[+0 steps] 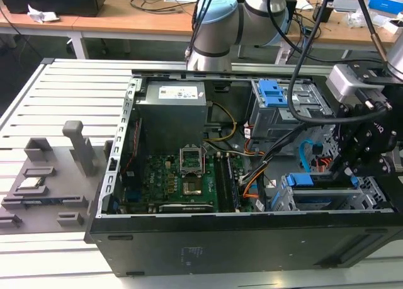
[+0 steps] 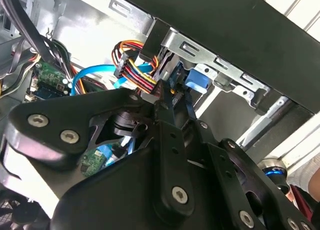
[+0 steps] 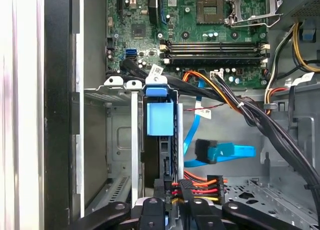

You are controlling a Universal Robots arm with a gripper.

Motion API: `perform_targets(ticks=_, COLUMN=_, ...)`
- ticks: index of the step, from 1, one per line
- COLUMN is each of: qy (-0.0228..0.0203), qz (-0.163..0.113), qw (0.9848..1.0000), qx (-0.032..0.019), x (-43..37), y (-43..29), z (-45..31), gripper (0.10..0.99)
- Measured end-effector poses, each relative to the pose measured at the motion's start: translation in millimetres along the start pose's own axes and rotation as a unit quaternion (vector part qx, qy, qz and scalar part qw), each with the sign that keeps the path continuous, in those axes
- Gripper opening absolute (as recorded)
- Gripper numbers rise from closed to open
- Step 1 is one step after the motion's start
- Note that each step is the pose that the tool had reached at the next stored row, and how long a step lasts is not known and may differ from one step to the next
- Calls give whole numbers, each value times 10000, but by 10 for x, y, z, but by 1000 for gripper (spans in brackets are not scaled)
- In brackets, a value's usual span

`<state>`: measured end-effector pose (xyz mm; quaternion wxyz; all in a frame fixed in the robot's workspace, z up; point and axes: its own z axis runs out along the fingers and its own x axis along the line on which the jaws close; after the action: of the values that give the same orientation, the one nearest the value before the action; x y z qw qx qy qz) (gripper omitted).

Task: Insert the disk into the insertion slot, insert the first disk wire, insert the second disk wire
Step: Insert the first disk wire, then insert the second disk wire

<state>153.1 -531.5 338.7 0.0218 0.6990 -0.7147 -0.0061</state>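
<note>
Your jaws grip the first disk wire (image 3: 200,182) by the seated disk (image 1: 308,180), three o'clock of the motherboard (image 1: 182,175). Push it in square, gently.

Silver-and-blue arm (image 1: 217,24), black bolted claw (image 2: 165,97)

arm (image 1: 217,24) is arching over from the far side & dropping down at the exterior view's right, w/ gripper (image 1: 345,174) pointing down and fingers (image 2: 165,120) pinching the first disk wire (image 3: 200,182) plug, afaict
</note>
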Motion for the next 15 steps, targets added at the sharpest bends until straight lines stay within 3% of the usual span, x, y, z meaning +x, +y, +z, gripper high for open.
perform_targets(ticks=5, qy=-1, qz=0, qw=10000, qx=0, x=-10, y=6, z=-129, gripper=231)
perform_targets(ticks=7, qy=-1, qz=0, qw=10000, qx=0, x=-10, y=8, z=-194, gripper=106)
perform_targets(ticks=8, qy=0, qz=0, qw=10000, qx=0, x=-11, y=9, z=-222, gripper=106)
perform_targets(ticks=15, qy=-2, qz=0, qw=10000, qx=0, x=-10, y=10, z=-245, gripper=106)
